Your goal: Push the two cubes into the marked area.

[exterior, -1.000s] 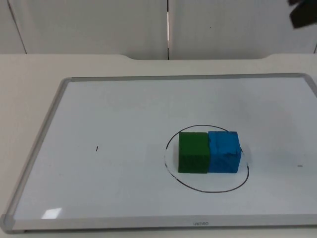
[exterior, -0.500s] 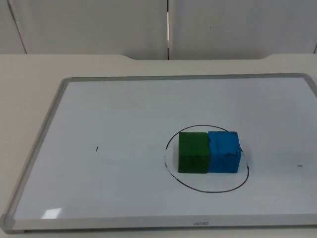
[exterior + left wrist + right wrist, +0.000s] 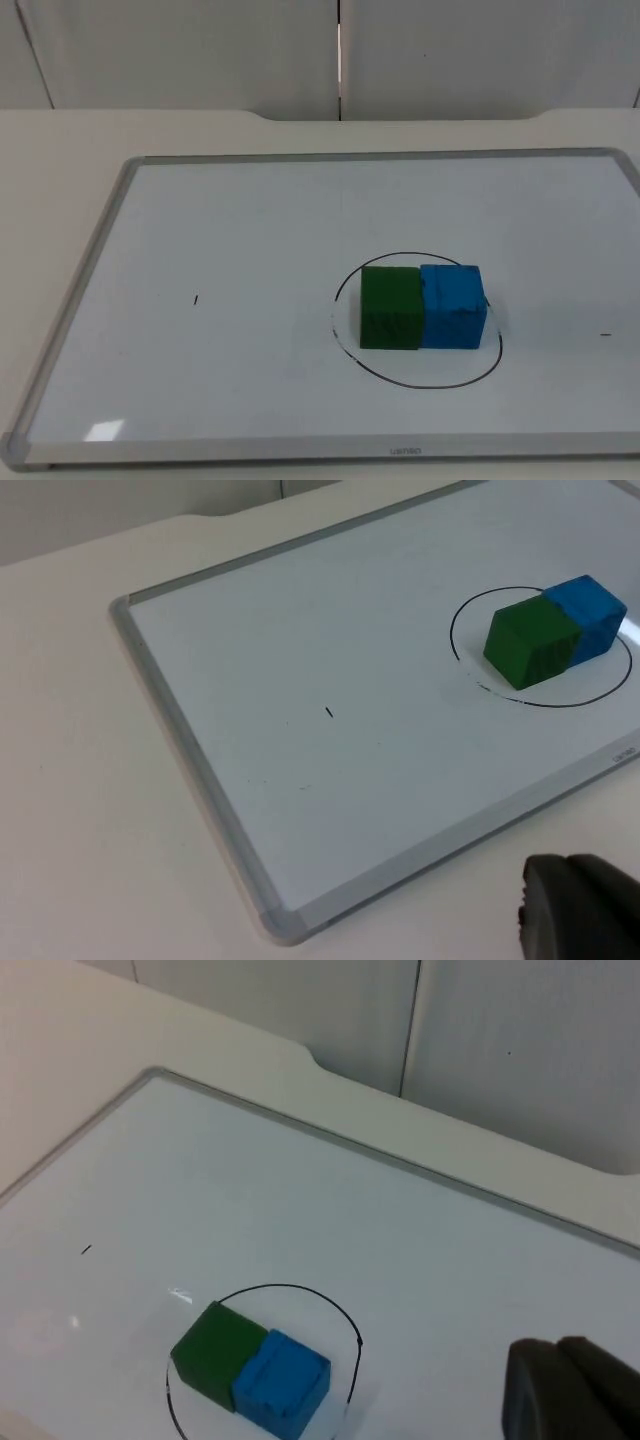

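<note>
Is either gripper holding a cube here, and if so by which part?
Nothing is held. The green cube and blue cube sit side by side, touching, inside the drawn circle on the whiteboard, with no gripper at them.

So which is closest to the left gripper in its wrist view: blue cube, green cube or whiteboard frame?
1. Whiteboard frame, the edge just before the left gripper.
2. Green cube, inside the drawn circle.
3. Blue cube, touching the green one, on its far side.

Only the touching green cube [image 3: 390,306] and blue cube [image 3: 453,305] obstruct the whiteboard [image 3: 250,250].
</note>
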